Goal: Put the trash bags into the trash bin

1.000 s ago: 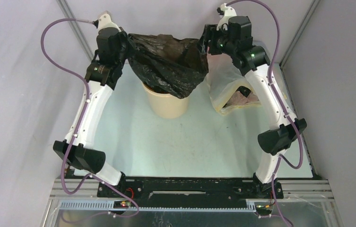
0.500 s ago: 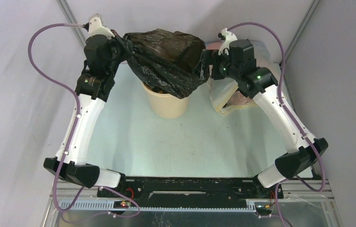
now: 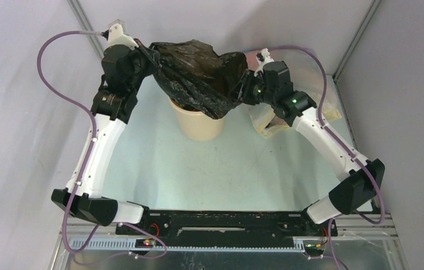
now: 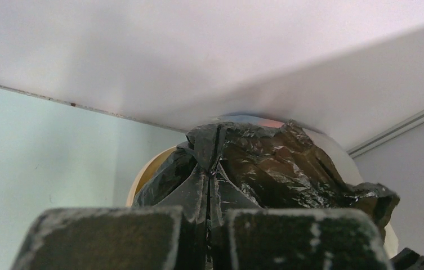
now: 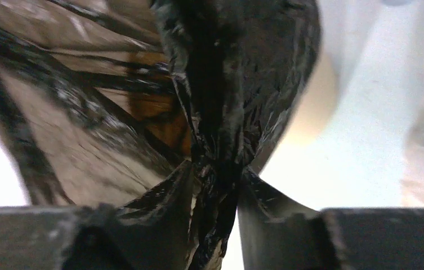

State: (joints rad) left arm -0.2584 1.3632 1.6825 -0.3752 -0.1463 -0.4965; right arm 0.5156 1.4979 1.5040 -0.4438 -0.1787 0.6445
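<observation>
You have the black trash bag (image 3: 201,70) stretched left to right directly above the tan trash bin (image 3: 198,126), its sagging belly dipping inside the rim, with the left gripper (image 3: 152,56) clamped on one edge and the right gripper (image 3: 247,85) pinching the other.

The pale table (image 3: 209,169) bears the trash bin (image 3: 201,127) and a whitish bag (image 3: 263,121).
</observation>
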